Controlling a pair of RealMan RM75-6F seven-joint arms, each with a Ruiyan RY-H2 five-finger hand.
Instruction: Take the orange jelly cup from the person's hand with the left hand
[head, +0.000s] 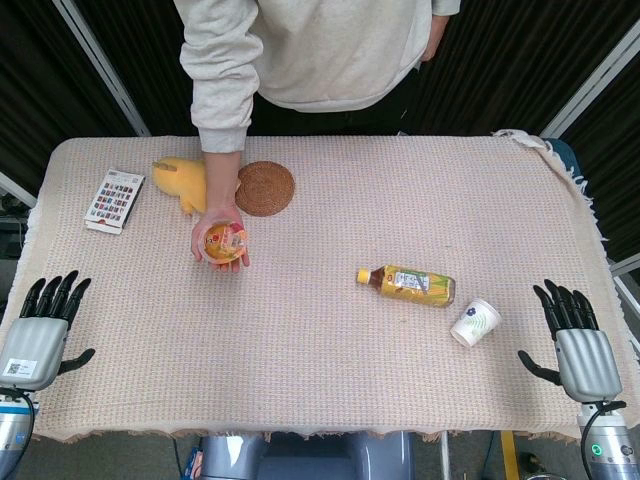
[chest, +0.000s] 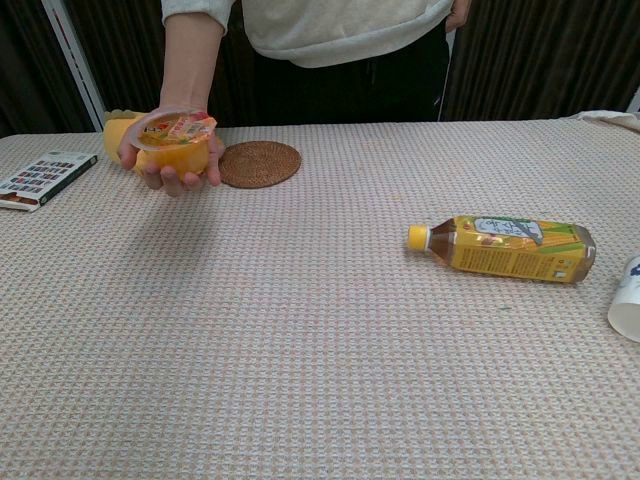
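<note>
The orange jelly cup sits in the person's hand, held out above the left half of the table. My left hand hovers above the table's near left corner with its fingers spread, holding nothing, well short of the cup. At the near right edge my right hand hovers the same way, fingers apart and empty. Neither hand appears in the chest view.
A round woven coaster and a yellow toy lie behind the cup. A card box is at far left. A tea bottle and a tipped paper cup lie right.
</note>
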